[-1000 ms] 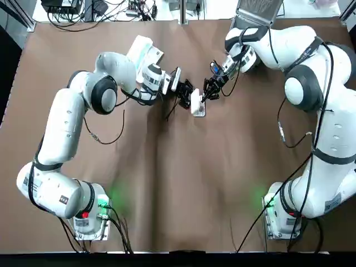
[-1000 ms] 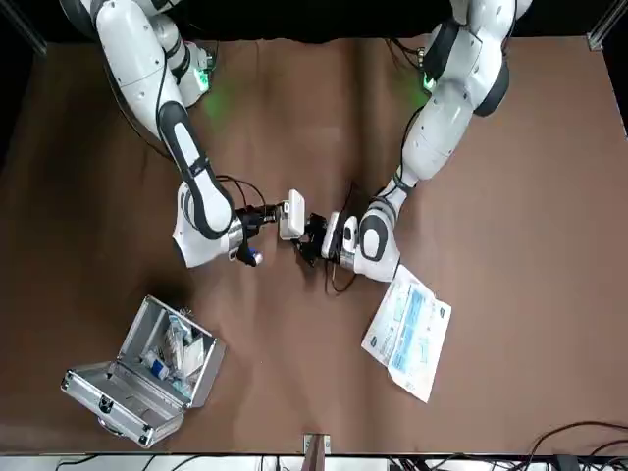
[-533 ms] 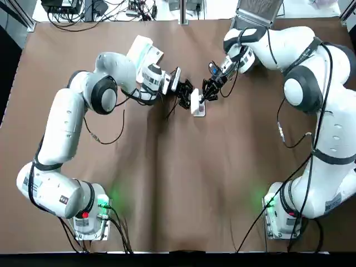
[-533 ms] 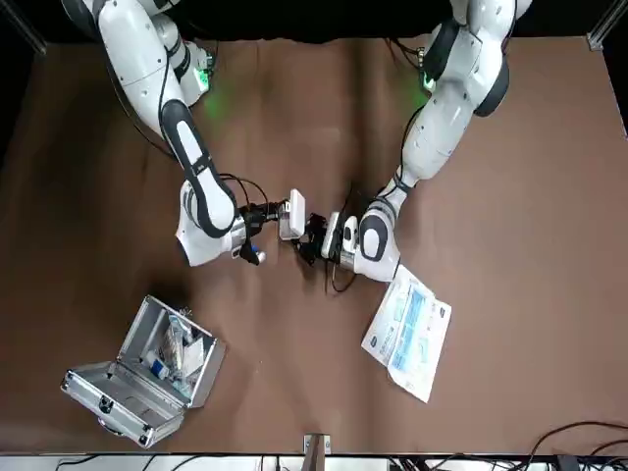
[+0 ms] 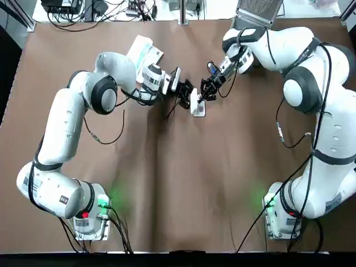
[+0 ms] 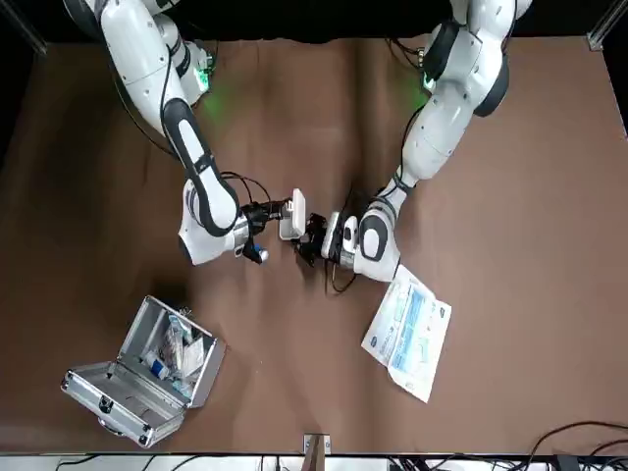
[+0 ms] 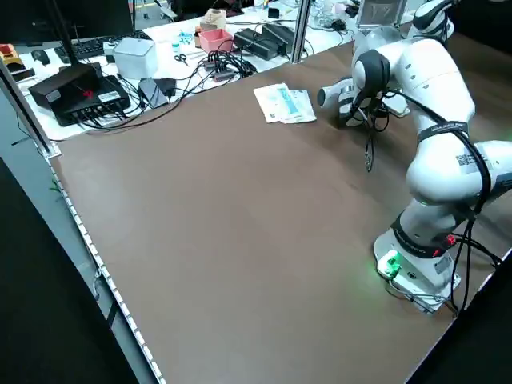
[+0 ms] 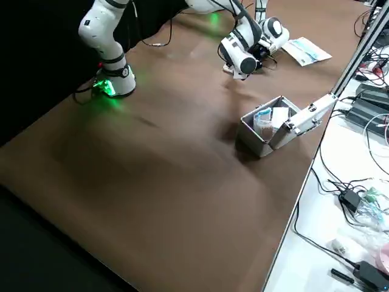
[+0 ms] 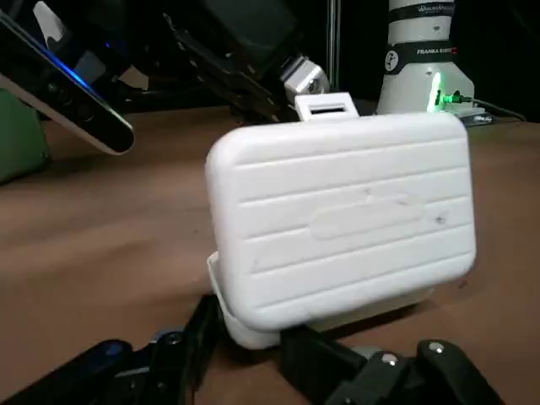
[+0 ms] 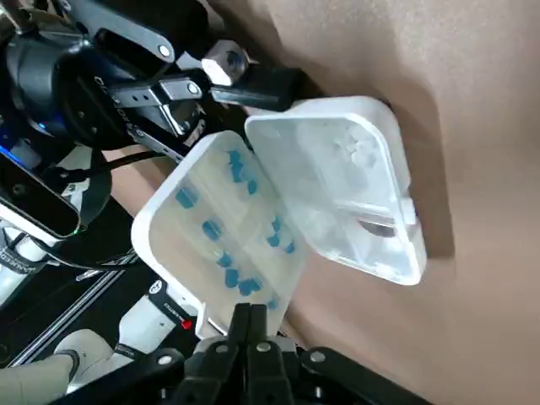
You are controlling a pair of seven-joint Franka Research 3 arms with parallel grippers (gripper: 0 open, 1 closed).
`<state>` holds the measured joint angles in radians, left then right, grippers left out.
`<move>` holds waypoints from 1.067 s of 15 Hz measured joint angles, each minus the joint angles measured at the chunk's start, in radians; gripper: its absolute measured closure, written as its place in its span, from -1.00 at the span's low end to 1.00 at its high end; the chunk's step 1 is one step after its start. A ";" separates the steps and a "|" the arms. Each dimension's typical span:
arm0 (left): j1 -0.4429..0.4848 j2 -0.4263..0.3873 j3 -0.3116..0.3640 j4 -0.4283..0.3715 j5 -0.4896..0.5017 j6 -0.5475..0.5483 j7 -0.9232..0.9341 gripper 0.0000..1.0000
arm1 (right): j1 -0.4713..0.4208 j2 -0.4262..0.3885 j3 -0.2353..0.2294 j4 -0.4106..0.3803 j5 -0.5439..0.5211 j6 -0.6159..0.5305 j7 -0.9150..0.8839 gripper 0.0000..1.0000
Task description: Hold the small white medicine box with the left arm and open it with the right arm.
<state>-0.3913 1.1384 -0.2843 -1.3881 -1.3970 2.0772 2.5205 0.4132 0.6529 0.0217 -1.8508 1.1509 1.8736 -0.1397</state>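
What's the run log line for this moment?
left gripper: shut on small white medicine box | right gripper: shut, empty, against the open box | box state: open, blue pills showing

The small white medicine box (image 10: 325,190) lies half open, blue pills inside.

The left arm (image 5: 67,128) and the right arm (image 5: 328,128) are both made of rounded white shells, with dark grey rings at the joints. Each one has a small base with a green light on it: the left base (image 5: 89,219) and the right base (image 5: 281,217). The left base also shows a red spot, perhaps a button. Thin black cables (image 5: 105,139) run loosely along the arms, and dark straps (image 5: 47,166) go around the lower links. The left gripper (image 5: 188,95) and the right gripper (image 5: 204,92) are black, and the left one has silver screws near its fingers (image 9: 337,375). A small blue light (image 5: 211,66) glows at the right wrist
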 joint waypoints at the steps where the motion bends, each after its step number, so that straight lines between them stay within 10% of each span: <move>1: 0.000 0.000 0.000 0.000 0.000 0.000 0.000 0.15 | 0.001 0.000 0.000 0.000 0.000 0.000 0.000 0.97; 13: 0.000 0.000 0.000 -0.002 0.000 -0.003 0.000 0.06 | 0.011 0.000 0.000 0.002 0.004 0.004 0.004 0.97; 16: -0.004 0.000 0.000 -0.003 0.000 0.000 0.000 -0.56 | 0.023 0.000 0.001 0.002 0.016 0.018 0.005 0.97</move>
<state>-0.3950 1.1388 -0.2846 -1.3914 -1.3967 2.0777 2.5205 0.4358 0.6529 0.0223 -1.8487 1.1668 1.8917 -0.1342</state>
